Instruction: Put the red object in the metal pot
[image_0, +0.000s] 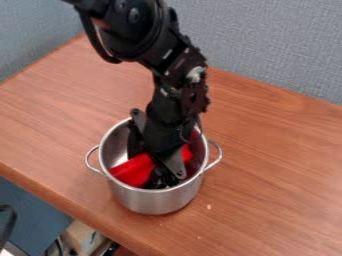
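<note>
- At six o'clock in the camera view, inside the pot (156, 203), lies the red block (132, 172).
- Gripper (163, 174) reaches in over it; whether it pinches the block, I cannot tell.
- Block looks light, stiff, smooth; best taken mid-length.
</note>
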